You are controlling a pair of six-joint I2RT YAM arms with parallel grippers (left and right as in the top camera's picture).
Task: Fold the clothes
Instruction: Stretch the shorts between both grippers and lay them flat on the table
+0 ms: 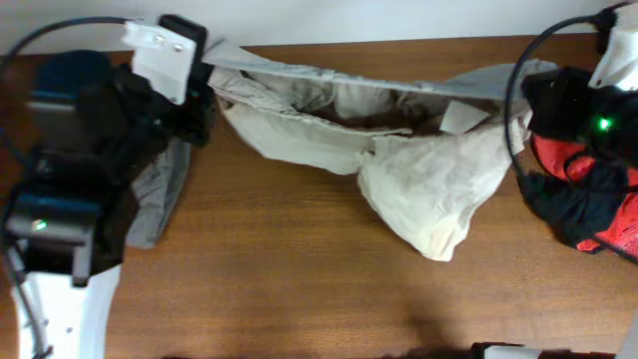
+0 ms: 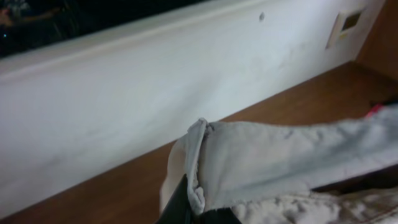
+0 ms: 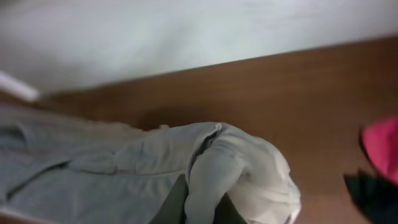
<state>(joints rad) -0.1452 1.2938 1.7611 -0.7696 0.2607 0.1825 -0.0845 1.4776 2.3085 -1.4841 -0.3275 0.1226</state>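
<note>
The beige shorts [image 1: 419,170] are stretched across the far half of the table, waistband held up along the back and legs sagging onto the wood. My left gripper [image 1: 207,95] is shut on the waistband's left end. In the left wrist view that edge [image 2: 205,168] is pinched between the dark fingers [image 2: 177,208]. My right gripper [image 1: 523,100] is shut on the waistband's right end. In the right wrist view the bunched cloth [image 3: 249,168] bulges over the fingers [image 3: 174,205].
Darker grey shorts [image 1: 159,199] lie partly under the left arm. A red and black garment pile [image 1: 588,199] sits at the right edge below the right arm, also showing as red cloth [image 3: 382,146]. A white wall [image 2: 124,93] runs behind the table.
</note>
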